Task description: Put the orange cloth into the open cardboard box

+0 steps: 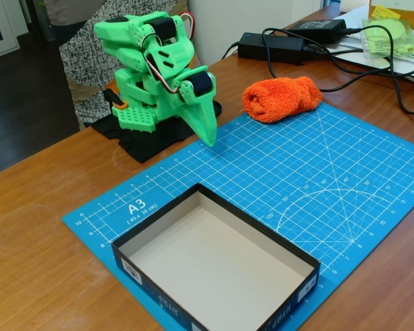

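While folded end effector (208, 134) moving, orange cloth (281, 98) near mat (345, 179) edge.

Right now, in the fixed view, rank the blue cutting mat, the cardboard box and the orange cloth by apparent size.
1. Blue cutting mat, clearly largest.
2. Open cardboard box, though nearness to the camera enlarges it.
3. Orange cloth, smallest, lying farther back.

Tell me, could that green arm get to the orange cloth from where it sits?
Probably yes. The cloth lies on the blue mat just right of the folded arm, with nothing between it and the gripper. The cables run behind it, not across the way.
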